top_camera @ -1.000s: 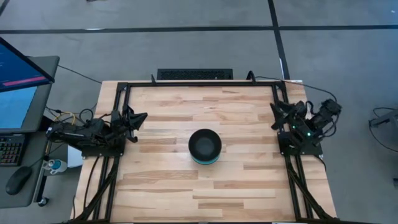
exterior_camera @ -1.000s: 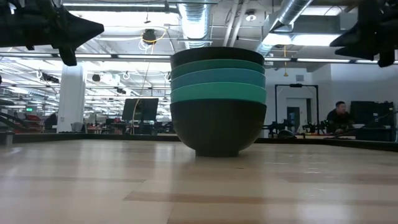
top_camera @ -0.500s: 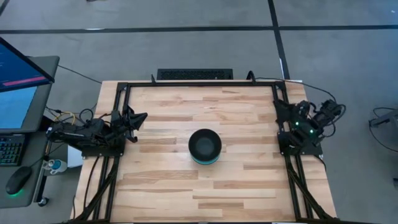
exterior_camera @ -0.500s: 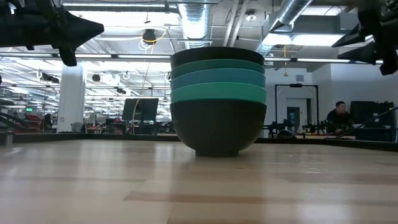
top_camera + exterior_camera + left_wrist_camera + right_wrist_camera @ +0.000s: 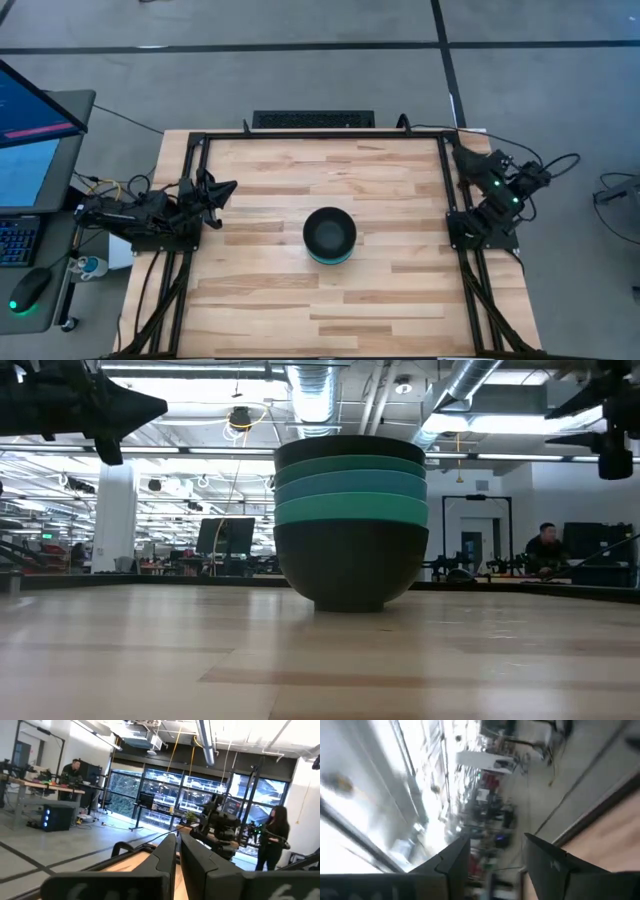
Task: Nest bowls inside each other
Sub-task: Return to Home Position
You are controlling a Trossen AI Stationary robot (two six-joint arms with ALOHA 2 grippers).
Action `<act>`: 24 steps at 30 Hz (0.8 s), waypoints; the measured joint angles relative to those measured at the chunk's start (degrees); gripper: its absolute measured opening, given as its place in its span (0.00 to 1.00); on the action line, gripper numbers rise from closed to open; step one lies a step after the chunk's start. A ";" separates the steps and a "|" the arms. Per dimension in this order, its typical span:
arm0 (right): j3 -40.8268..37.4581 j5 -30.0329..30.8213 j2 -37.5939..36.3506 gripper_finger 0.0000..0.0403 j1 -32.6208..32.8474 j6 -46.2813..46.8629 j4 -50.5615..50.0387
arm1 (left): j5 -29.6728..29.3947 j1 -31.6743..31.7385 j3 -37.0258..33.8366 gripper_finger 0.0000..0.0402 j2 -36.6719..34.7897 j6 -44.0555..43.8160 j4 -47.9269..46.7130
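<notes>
Centrally on the table [image 5: 300,300] stand the bowls [image 5: 329,236], all five in one nested stack, well apart from both arms. Judged from that, nesting looks finished; nothing loose is left to collect.

Left gripper [image 5: 224,186] sits at the table's left edge, pointing inward. Its wrist view shows the fingers [image 5: 165,857] drawn close, only a thin slit between them, holding nothing.

Right gripper [image 5: 462,158] is at the right edge, toward the far corner, off the working area. Its wrist view shows the fingers [image 5: 452,862] set apart with a clear gap and nothing in it. Likely reason for both positions: arms parked clear so the stack stands untouched.

View differences:
- High view gives only the black inside of the top bowl and a sliver of cyan rim at its near side; the count cannot be read from it.
- Low view shows the layering: black at the bottom, three blue-green rims banded above it, black rim on top. Stack sits level, rims parallel.
- Neither wrist view catches the bowls; both look out into the room.
</notes>
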 joint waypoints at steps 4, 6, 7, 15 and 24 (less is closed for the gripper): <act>0.09 -2.30 0.01 0.50 6.97 7.62 -1.00 | -0.26 0.00 0.00 0.03 0.01 1.42 0.07; 0.10 -7.17 -0.02 0.50 11.70 3.99 -0.14 | -0.73 -0.02 0.00 0.03 -0.01 1.45 0.14; 0.25 -8.67 -0.02 0.50 13.59 -0.26 -0.03 | -1.08 -0.02 0.01 0.03 -0.01 1.47 0.14; 3.76 -6.86 0.00 0.50 17.26 -39.63 -0.76 | -1.66 -0.01 -0.01 0.03 -0.01 -0.85 0.16; 9.34 6.12 0.12 0.50 24.92 -45.09 -6.30 | 0.68 -0.02 -0.01 0.03 -0.01 -1.65 0.15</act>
